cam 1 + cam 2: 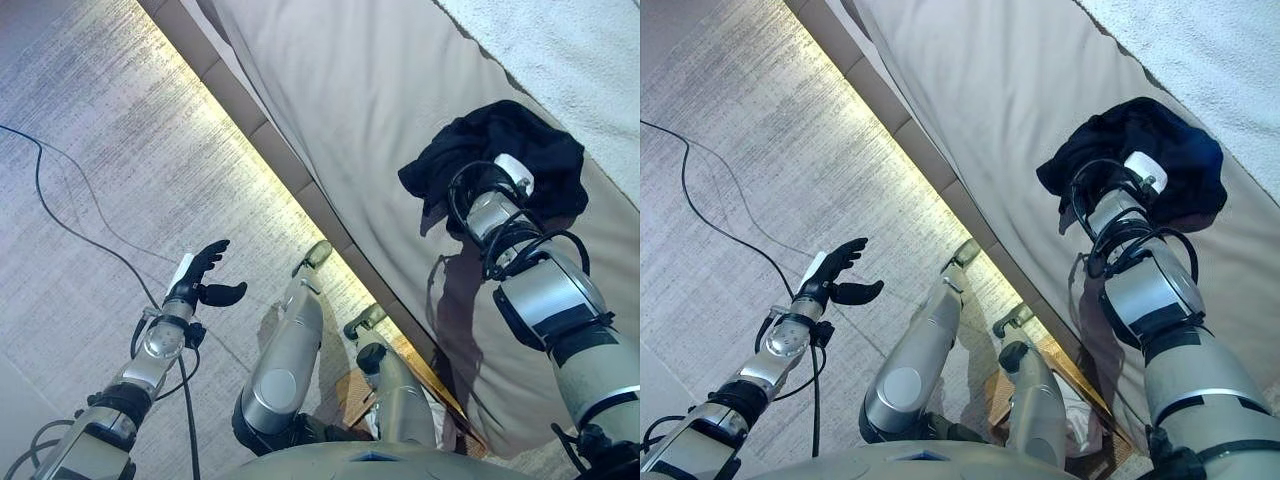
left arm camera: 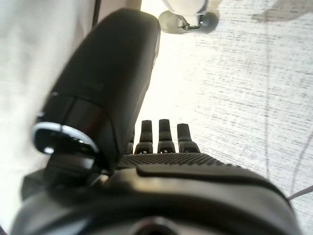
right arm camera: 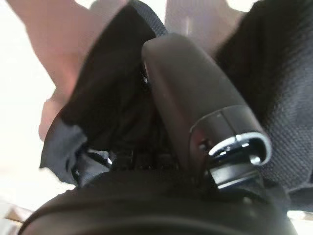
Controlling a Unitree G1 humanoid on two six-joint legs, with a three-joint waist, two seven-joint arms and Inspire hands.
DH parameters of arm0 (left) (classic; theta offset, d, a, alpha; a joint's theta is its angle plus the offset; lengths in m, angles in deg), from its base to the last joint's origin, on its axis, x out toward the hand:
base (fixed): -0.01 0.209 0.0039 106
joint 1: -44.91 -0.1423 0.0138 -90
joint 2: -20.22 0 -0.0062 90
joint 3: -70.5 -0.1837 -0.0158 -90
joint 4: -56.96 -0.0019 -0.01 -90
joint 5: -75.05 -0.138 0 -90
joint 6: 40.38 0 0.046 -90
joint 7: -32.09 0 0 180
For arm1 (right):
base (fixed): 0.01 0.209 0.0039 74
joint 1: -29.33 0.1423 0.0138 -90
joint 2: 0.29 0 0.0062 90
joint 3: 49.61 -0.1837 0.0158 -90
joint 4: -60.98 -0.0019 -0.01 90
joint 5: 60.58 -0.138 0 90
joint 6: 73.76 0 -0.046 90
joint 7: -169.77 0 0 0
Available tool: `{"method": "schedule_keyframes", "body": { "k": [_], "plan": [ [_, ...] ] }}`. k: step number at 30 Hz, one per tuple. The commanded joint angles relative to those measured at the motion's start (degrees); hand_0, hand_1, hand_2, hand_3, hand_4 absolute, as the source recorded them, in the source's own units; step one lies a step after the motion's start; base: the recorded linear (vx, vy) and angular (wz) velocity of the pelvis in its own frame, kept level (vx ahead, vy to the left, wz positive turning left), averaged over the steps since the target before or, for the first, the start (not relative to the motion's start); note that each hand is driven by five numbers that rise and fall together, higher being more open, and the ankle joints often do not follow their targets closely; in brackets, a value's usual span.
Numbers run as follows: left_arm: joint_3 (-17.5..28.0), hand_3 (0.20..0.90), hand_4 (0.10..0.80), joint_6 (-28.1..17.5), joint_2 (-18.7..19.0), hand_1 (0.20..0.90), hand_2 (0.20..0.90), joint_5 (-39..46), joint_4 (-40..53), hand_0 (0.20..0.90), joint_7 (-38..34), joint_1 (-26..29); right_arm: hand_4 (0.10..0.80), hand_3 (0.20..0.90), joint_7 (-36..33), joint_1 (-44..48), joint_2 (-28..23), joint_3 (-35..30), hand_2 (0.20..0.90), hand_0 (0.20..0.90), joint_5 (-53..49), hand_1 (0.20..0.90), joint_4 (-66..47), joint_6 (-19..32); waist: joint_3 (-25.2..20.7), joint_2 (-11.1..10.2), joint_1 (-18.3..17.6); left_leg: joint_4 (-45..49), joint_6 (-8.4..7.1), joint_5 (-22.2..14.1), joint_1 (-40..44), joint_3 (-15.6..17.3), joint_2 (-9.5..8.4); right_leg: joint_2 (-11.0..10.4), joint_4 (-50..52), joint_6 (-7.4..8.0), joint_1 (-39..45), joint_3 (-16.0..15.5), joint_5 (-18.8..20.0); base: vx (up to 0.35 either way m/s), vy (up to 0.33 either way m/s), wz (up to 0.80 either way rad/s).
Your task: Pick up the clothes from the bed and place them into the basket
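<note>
No writing is shown; the right hand (image 3: 195,103) is buried in crumpled black clothing (image 1: 520,150) on the beige bed (image 1: 350,120), fingers spread, while the left hand (image 1: 205,275) is held with fingers spread above grey carpet (image 1: 100,150).

The floor (image 1: 120,120) was pale grey with thin lines across it. A strip of warm yellow light (image 1: 255,170) ran along it. A white fuzzy blanket (image 1: 570,50) lay in the far corner.
</note>
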Motion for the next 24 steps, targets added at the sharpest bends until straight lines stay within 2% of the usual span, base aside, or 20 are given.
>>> {"method": "schedule_keyframes", "body": {
  "k": [1, 6, 9, 10, 11, 12, 16, 19, 21, 24],
  "plan": [
    [-0.9, 0.900, 0.800, -0.4, 1.2, 0.900, 0.900, 1.5, 1.9, 0.900, -0.9, -2.3, 0.100, 0.200, -1.0, -2.4, -5.7, -0.7, 0.300, 0.300, -3.2, 0.300, 4.9, -2.6, -0.1, 4.1, -0.9, 4.5, 7.33, -3.7, -2.4, 4.1, -3.18, 2.3, -0.8, -1.02, 2.0, 0.6, 3.6, -0.037, 0.006, -0.02],
    [-0.9, 0.900, 0.800, -0.5, 1.3, 0.900, 0.900, 1.0, 1.7, 0.900, -1.6, -2.6, 0.100, 0.200, -5.2, -3.6, -7.1, -3.3, 0.300, 0.300, -12.3, 0.300, 4.5, 5.1, -0.2, 4.0, -1.3, 3.3, 7.06, -4.1, -0.3, 4.5, -2.58, 2.9, -2.0, -1.39, 4.1, 1.3, 3.0, -0.017, -0.023, -0.07],
    [-0.8, 0.900, 0.800, -0.1, 1.3, 0.900, 0.900, 0.4, 1.4, 0.900, -1.7, -2.6, 0.100, 0.200, -6.0, -4.7, -7.4, -7.1, 0.300, 0.300, -24.1, 0.300, 4.1, 14.2, -1.2, 3.8, -1.5, 2.2, 6.87, -4.5, 1.5, 4.6, -2.15, 3.3, -2.7, -1.49, 5.8, 1.4, 2.7, 0.025, -0.050, -0.09],
    [-0.9, 0.900, 0.800, -0.1, 1.3, 0.900, 0.900, 0.4, 1.4, 0.900, -1.7, -2.6, 0.100, 0.200, -6.0, -4.8, -7.4, -7.1, 0.300, 0.300, -24.1, 0.300, 4.1, 14.3, -1.1, 3.8, -1.4, 2.1, 6.86, -4.5, 1.6, 4.6, -2.14, 3.3, -2.8, -1.49, 5.8, 1.5, 2.7, 0.040, -0.041, -0.02],
    [-0.6, 0.900, 0.800, 0.2, 1.5, 0.900, 0.900, 0.4, 1.2, 0.900, -1.5, -3.0, 0.100, 0.200, -5.3, -5.2, -8.1, -10.1, 0.300, 0.300, -27.9, 0.300, 2.9, 19.7, -2.2, 3.6, -1.9, 1.0, 6.67, -4.7, 3.1, 4.7, -1.65, 3.6, -3.3, -1.45, 6.9, 1.7, 2.4, -0.060, 0.013, 0.02],
    [-0.4, 0.900, 0.800, 0.2, 1.6, 0.900, 0.900, 0.3, 1.2, 0.900, -1.3, -3.3, 0.100, 0.200, -5.1, -6.0, -8.5, -11.1, 0.300, 0.300, -30.1, 0.300, 2.1, 22.3, -2.4, 3.6, -2.1, 0.1, 6.78, -2.8, 3.3, 4.9, -1.74, 3.5, -4.2, -1.85, 7.3, 1.2, 3.7, -0.066, 0.010, 0.04],
    [-0.5, 0.900, 0.800, -0.9, 0.8, 0.900, 0.900, -0.3, -0.4, 0.900, -1.1, -5.1, 0.100, 0.200, 0.0, -9.2, -8.7, -16.0, 0.300, 0.300, -40.6, 0.300, -1.5, 31.1, -5.1, 3.1, -3.5, -3.5, 6.33, -2.5, 7.5, 5.8, -0.56, 4.2, -6.6, -1.78, 10.6, 2.3, 3.3, -0.018, 0.033, -0.06],
    [-0.2, 0.900, 0.800, -2.0, -0.3, 0.900, 0.900, -1.2, -2.0, 0.900, -1.3, -6.4, 0.100, 0.200, 3.0, -10.8, -8.5, -18.5, 0.300, 0.300, -46.3, 0.300, -3.8, 34.3, -6.4, 3.1, -4.1, -5.6, 6.07, -2.4, 10.2, 6.5, 0.24, 4.3, -7.7, -1.78, 12.8, 2.8, 2.9, 0.028, 0.058, -0.06],
    [0.4, 0.900, 0.800, -3.7, -2.2, 0.900, 0.900, -2.8, -5.1, 0.900, -1.6, -8.1, 0.100, 0.200, 9.4, -13.4, -7.1, -22.9, 0.300, 0.300, -55.2, 0.300, -7.0, 39.0, -9.3, 2.7, -5.1, -9.5, 5.72, -1.7, 14.3, 7.3, 1.20, 4.8, -9.7, -1.50, 16.0, 3.8, 2.5, 0.084, 0.092, -0.04],
    [0.7, 0.900, 0.800, -5.9, -5.0, 0.900, 0.900, -4.3, -9.0, 0.900, -2.3, -9.6, 0.100, 0.200, 13.7, -17.0, -5.0, -27.5, 0.300, 0.300, -62.5, 0.300, -11.4, 42.7, -12.3, 2.5, -6.8, -13.0, 5.82, -0.6, 17.7, 8.3, 1.83, 4.9, -11.3, -1.15, 18.4, 4.8, 2.7, 0.093, 0.115, -0.14]
  ]
}}
